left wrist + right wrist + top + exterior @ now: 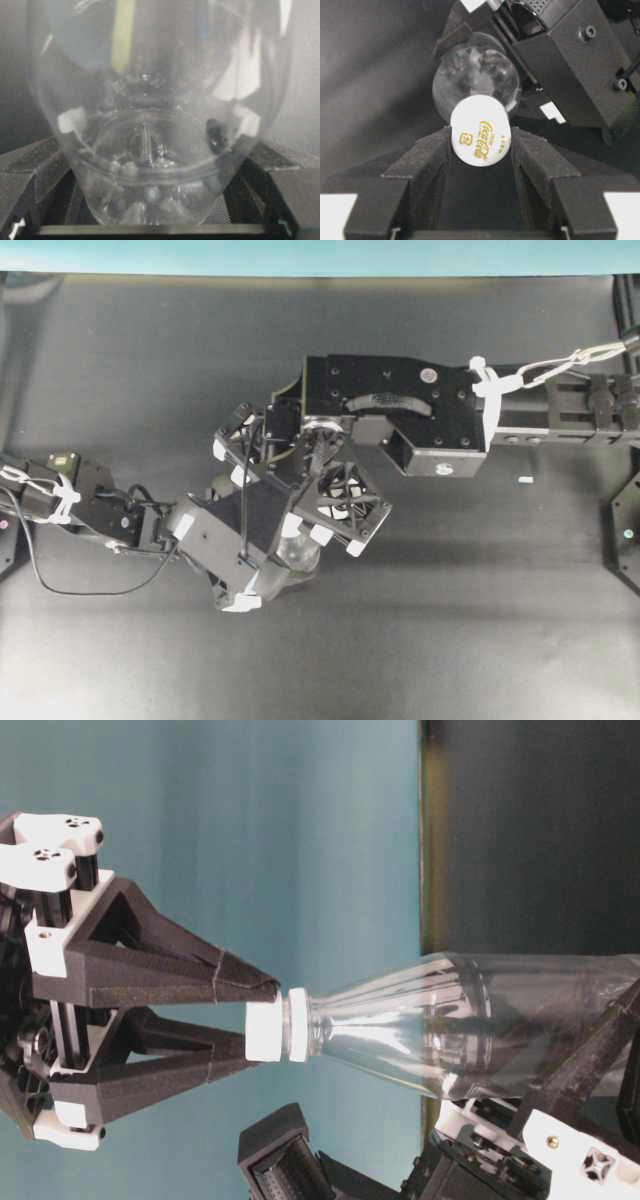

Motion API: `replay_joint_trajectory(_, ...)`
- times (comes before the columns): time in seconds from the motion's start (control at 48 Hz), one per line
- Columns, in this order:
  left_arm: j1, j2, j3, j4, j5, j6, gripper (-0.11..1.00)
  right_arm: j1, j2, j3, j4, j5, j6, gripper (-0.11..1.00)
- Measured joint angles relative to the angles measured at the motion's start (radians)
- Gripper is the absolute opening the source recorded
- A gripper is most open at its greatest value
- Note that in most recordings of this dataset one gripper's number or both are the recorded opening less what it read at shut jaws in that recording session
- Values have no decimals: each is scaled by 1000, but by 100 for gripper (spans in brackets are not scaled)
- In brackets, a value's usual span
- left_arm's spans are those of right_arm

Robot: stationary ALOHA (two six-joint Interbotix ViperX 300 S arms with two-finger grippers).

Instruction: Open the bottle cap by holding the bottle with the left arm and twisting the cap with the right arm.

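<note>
Black matting (pixel 150 390) filled your overhead view, arms hiding the bottle (pixel 298 558). At table level, your right gripper (pixel 264 1022) pinched the bottle cap (pixel 266 1031). Your left wrist view showed the left gripper (pixel 150 200) clamping the clear body.

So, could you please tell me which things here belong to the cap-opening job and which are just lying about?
Part of the job:
- bottle, held by the left gripper
- bottle cap, pinched between the right gripper's fingers

Lying about:
- small white scrap on the black table, away from both arms
</note>
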Motion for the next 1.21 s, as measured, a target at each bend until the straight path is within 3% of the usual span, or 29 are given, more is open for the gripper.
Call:
replay_joint_trajectory(0.563, -2, -2, -3, -2, 0, 2, 86, -5, -6, 12, 2, 15, 9, 37)
replay_joint_trajectory(0.604, -3, -2, -3, 0, 0, 2, 86, -5, -6, 12, 2, 15, 9, 43)
replay_joint_trajectory(0.729, -9, -2, -3, 0, 2, 2, 86, -9, -6, 17, -5, 23, 9, 76)
replay_joint_trajectory(0.771, -12, -2, -3, 0, 2, 2, 86, -11, -6, 17, -5, 23, 11, 81)
replay_joint_trajectory(0.854, -12, -2, -3, 0, 2, 2, 86, -11, -11, 17, -5, 20, 17, 81)
replay_joint_trajectory(0.979, -12, -2, 0, 0, 2, 2, 86, -12, -20, 15, -3, 18, 63, 81)
replay_joint_trajectory(1.209, -14, -3, -3, 0, 25, 3, 86, -28, -78, 8, 2, 44, 264, 81)
